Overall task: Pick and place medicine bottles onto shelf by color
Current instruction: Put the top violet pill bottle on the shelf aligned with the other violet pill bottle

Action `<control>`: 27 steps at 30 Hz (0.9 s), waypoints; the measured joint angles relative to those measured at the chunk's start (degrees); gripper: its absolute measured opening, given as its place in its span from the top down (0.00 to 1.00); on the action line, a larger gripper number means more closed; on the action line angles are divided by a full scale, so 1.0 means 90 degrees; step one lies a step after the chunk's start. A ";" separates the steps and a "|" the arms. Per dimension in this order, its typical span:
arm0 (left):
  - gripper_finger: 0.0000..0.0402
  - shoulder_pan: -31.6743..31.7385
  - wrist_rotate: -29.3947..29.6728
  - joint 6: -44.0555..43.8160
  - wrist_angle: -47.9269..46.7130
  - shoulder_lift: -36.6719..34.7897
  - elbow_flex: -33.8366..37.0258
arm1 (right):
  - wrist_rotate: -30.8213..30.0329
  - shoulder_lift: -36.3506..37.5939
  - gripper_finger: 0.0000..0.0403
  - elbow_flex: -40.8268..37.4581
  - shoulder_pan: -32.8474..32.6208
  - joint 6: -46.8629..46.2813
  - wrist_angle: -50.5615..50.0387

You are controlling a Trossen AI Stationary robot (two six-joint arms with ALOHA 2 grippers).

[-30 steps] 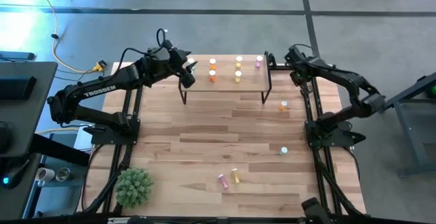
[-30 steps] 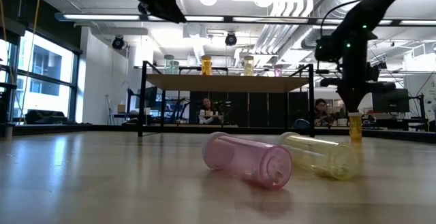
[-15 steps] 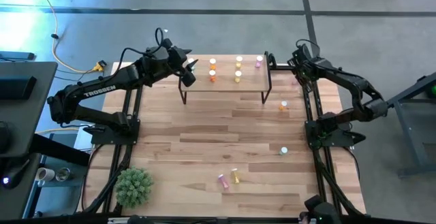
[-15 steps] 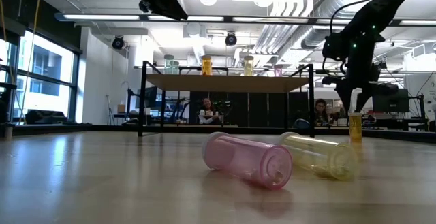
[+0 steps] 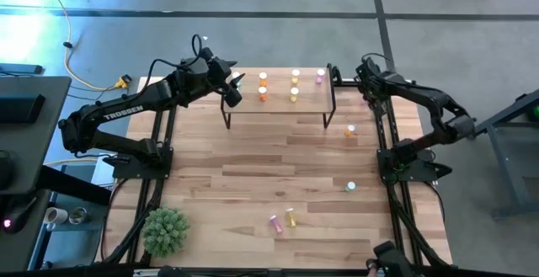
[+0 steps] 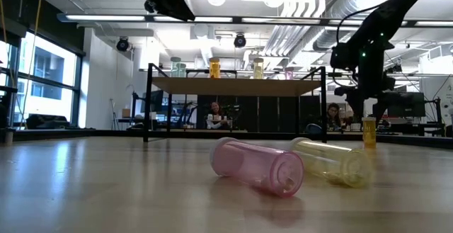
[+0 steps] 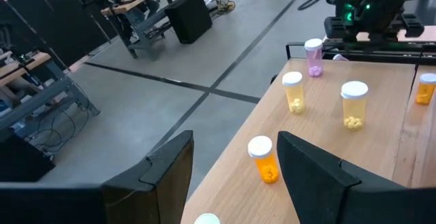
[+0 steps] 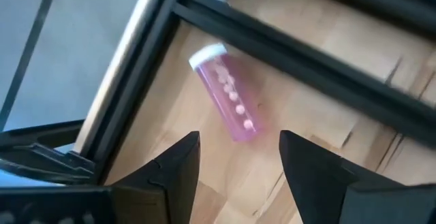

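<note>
On the shelf (image 5: 278, 100) at the desk's far edge stand five capped bottles that can be counted from above: two orange bottles (image 5: 263, 86) left of its middle, two yellow bottles (image 5: 295, 85) at its middle, and one pink bottle (image 5: 320, 76) at its far right corner; each shows small pills inside. A sixth white cap shows at its left end in the left wrist view, body colour unclear. On the desk (image 5: 253, 176) itself, an upright orange bottle (image 5: 350, 130) stands near the right edge, a white-capped bottle (image 5: 350, 187) of unclear colour farther toward the near edge, and a pink bottle (image 6: 258, 166) and a yellow bottle (image 6: 333, 162) lie on their sides, close together, near the near edge. Another pink bottle (image 8: 227, 94), pills inside, lies by the shelf's right leg frame. The left gripper (image 5: 232, 82) hovers over the shelf's left end, jaws apart and empty. The right gripper (image 8: 235, 159) hangs over the lying pink bottle, jaws spread, holding nothing. A green plant (image 5: 165, 231) sits at the near left corner; beyond is an open workshop with a grey floor
</note>
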State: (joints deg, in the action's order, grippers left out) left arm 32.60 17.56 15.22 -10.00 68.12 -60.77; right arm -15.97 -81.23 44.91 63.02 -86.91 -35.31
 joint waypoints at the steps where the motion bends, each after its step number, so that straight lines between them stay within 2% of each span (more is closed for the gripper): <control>1: 0.50 0.0000 -0.0001 -0.0001 0.0000 0.0000 0.0000 | 0.0000 -0.0061 0.52 0.0000 -0.0030 -0.0118 0.0011; 14: 0.50 0.0000 0.0025 0.0001 -0.0114 0.0000 0.0000 | -0.0507 -0.0228 0.52 0.0002 -0.0191 -0.0775 0.0038; 27: 0.50 0.0133 0.0025 -0.0007 -0.0153 0.0000 0.0000 | -0.0375 -0.0278 0.52 0.0002 -0.0256 -0.1179 0.0412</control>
State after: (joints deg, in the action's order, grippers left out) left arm 33.79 17.78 15.16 -11.38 68.12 -60.77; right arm -19.34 -83.73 44.93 60.72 -97.52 -31.60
